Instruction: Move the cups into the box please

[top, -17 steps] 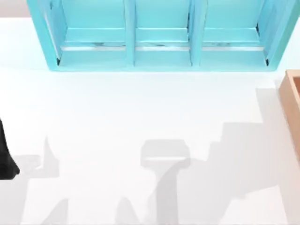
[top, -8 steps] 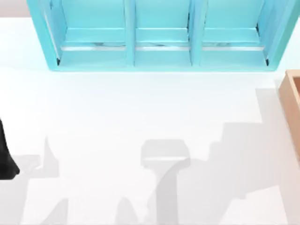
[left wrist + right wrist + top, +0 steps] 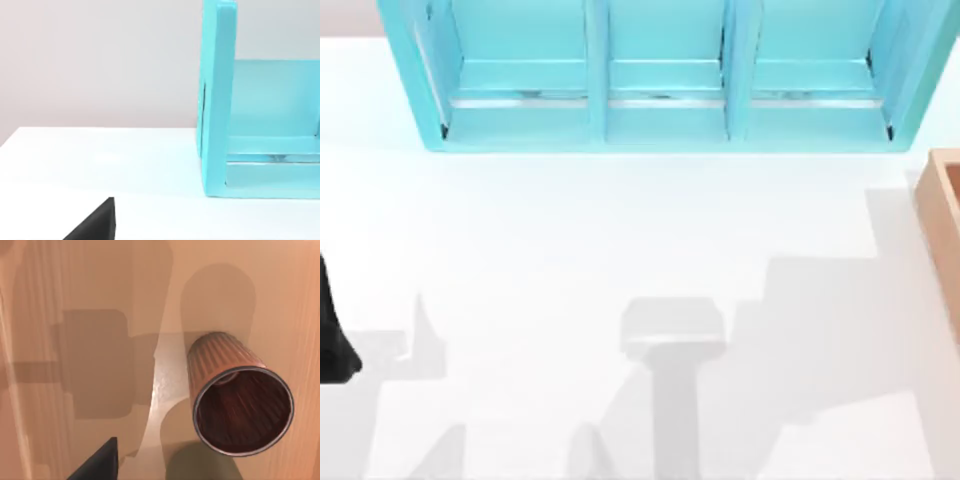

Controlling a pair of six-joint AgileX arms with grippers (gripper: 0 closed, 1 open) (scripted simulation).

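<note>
The reddish-brown cup (image 3: pixel 235 400) stands upright on the tan floor of the box (image 3: pixel 100 300), its dark inside facing the right wrist camera. An olive-grey shape (image 3: pixel 202 465), likely the other cup, shows at the picture's edge just beside it. A dark part of my right gripper (image 3: pixel 97 462) hangs over the box floor, apart from the reddish-brown cup. From above, the box (image 3: pixel 945 215) shows as a thick tan wall at the table's right edge. My left arm (image 3: pixel 330 340) is parked at the table's left edge, and a dark part of my left gripper (image 3: pixel 95 222) hangs over bare table.
A big turquoise shelf unit (image 3: pixel 660 75) with three compartments stands along the back of the white table (image 3: pixel 570 230), and its end wall (image 3: pixel 217 100) is near the left gripper. Grey arm shadows lie on the front half of the table.
In the top view the arm shadows on the right half of the table have shifted leftward and changed shape. The left arm, the shelf and the box stay put.
</note>
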